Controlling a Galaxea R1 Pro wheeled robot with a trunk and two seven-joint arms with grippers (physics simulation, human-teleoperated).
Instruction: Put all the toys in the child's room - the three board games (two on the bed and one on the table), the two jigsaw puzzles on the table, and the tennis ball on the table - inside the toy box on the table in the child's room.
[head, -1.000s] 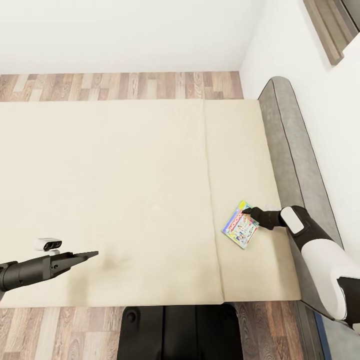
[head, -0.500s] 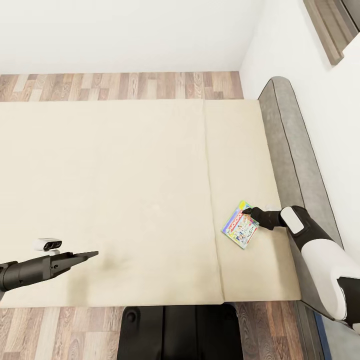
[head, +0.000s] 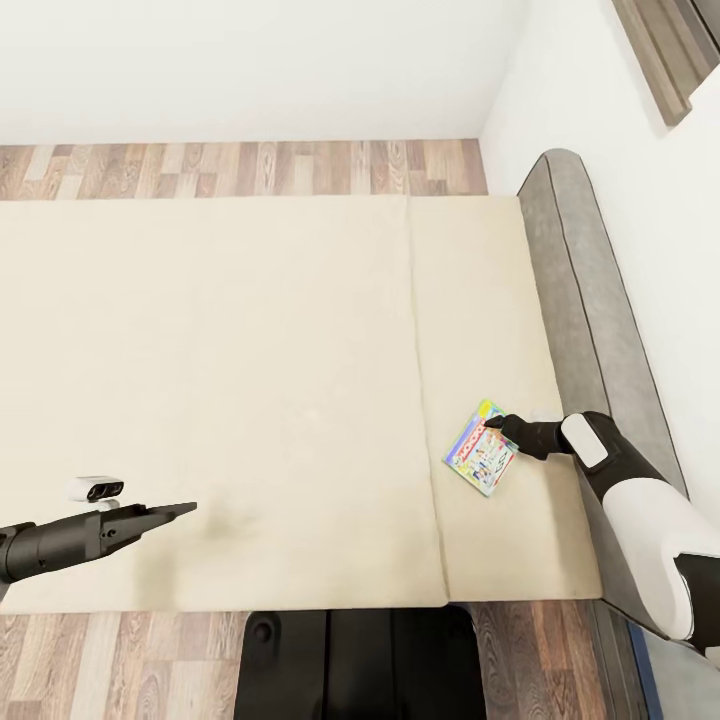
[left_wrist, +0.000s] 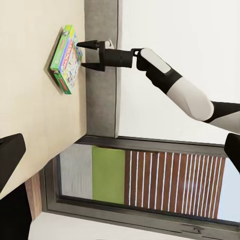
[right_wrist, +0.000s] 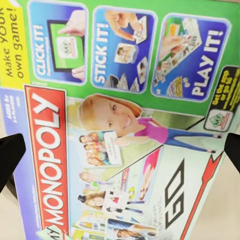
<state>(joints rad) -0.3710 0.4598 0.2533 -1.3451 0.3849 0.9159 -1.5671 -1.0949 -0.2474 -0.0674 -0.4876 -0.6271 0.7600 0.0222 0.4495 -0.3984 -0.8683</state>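
A: Beige mattress on the bed (head: 250, 380), grey headboard along the wall, plank floor beyond. Where's the game?

B: The Monopoly box (head: 481, 462) lies flat on the mattress, directly in front of the right claw (head: 497, 422), near the headboard side. From the left wrist camera, the right claw (left_wrist: 87, 55) has its two fingers spread apart, one just past the box's (left_wrist: 66, 60) top corner and the other off its face. From the right wrist camera, the dark fingertips sit at both edges of the frame with the box (right_wrist: 125, 130) between them.

A: So is it gripping?

B: I'd say not. The fingers stand wide and hold nothing. Whether a tip touches the box edge, I cannot tell.

A: And the left claw (head: 180, 511)?

B: Hovering over bare mattress, well apart from the box. It is spread wide open and has nothing in it.

A: Which step, then?

B: Picking this board game off the bed. Next, I judge, the right claw needs to straddle one edge of the box and close firmly, since a flat box on soft bedding leaves little to catch.
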